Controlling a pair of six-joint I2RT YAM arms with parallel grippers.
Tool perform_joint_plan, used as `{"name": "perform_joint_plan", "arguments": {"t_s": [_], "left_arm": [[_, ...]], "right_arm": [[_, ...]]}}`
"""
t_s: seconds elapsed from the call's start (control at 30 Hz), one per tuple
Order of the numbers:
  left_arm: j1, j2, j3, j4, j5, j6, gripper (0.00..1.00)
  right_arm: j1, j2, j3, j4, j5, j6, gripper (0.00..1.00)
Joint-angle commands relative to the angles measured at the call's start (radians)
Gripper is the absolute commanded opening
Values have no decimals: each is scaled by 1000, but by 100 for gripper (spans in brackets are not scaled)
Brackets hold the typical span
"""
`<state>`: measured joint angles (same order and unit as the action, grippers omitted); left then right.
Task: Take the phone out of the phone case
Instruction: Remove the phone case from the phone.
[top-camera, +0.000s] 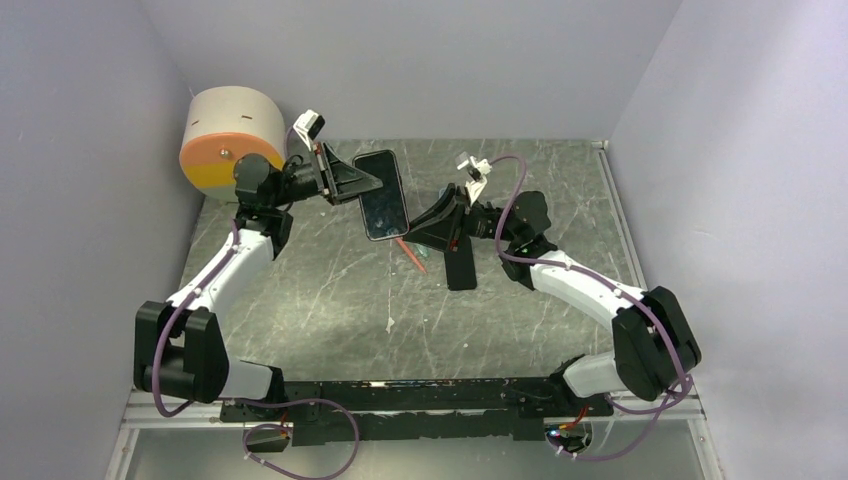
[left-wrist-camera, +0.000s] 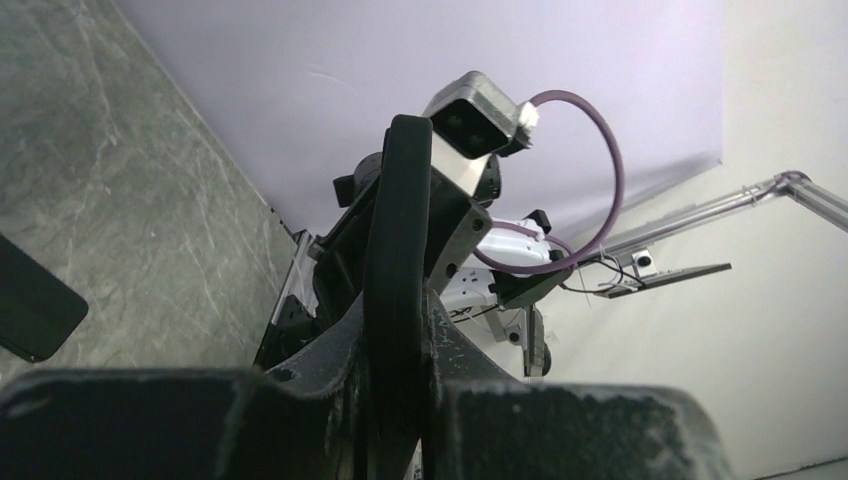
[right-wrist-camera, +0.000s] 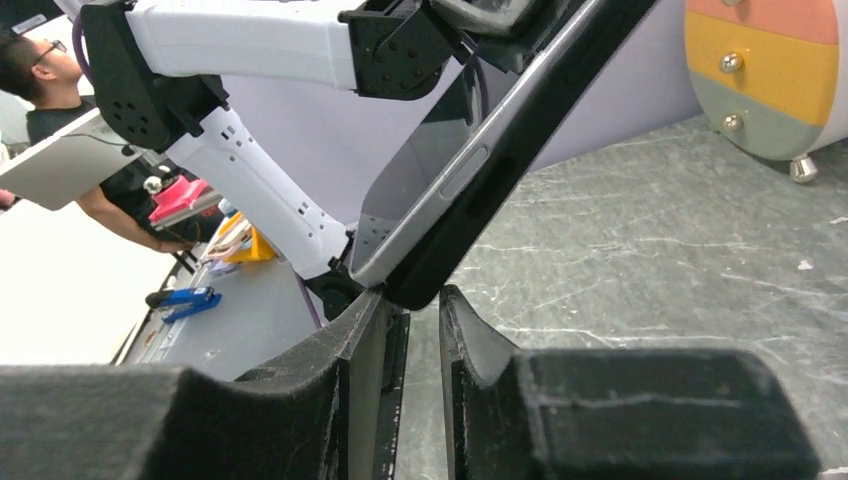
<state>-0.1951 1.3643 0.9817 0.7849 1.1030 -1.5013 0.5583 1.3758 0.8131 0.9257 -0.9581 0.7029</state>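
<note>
The phone (top-camera: 381, 195), dark screen up, is held tilted above the table in its black phone case (right-wrist-camera: 505, 165). My left gripper (top-camera: 350, 185) is shut on its upper left edge. In the left wrist view that edge runs as a black band between the fingers of the left gripper (left-wrist-camera: 402, 312). My right gripper (top-camera: 425, 228) is at the lower right corner. In the right wrist view the right gripper (right-wrist-camera: 413, 295) is part open, with the case's corner at its very tips. The phone's silver side (right-wrist-camera: 440, 190) shows in front of the black case.
A round cream, orange and grey drawer unit (top-camera: 230, 140) stands at the back left against the wall. A flat black slab (top-camera: 460, 265) and a thin red stick (top-camera: 413, 256) lie on the marble table (top-camera: 330, 290) under the right gripper. Walls enclose three sides.
</note>
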Motion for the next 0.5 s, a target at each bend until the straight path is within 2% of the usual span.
{"name": "perform_joint_plan", "arguments": {"t_s": [0.0, 0.17, 0.3, 0.47], "left_arm": [[-54, -71, 61, -170, 36, 133, 2], [-70, -65, 66, -201, 34, 166, 2], [-75, -50, 60, -178, 39, 153, 3], [-87, -44, 59, -236, 39, 198, 2]], "right_arm": [[-12, 1, 86, -30, 72, 27, 28], [-12, 14, 141, -87, 102, 48, 28], [-11, 33, 148, -53, 112, 94, 27], [-12, 51, 176, 6, 110, 155, 27]]}}
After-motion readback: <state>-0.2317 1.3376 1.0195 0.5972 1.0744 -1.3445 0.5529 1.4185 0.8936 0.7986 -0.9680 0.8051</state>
